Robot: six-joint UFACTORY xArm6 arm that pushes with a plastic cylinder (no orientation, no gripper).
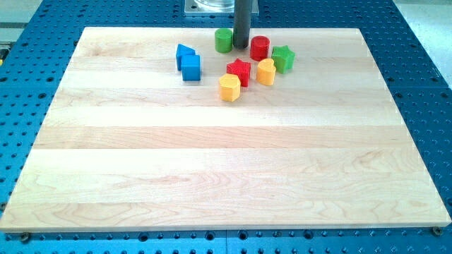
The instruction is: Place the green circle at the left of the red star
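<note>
Just right of green circle (224,40) — my tip (241,46)

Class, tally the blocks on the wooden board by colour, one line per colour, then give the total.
Blue: 2
Green: 2
Red: 2
Yellow: 2
Total: 8

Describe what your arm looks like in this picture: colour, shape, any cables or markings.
Only the end of my arm shows: a straight, dark grey rod, round and smooth, with no visible cables or markings. It hangs from a pale metallic mount cut off at the view's top. My tip is plain and blunt.
</note>
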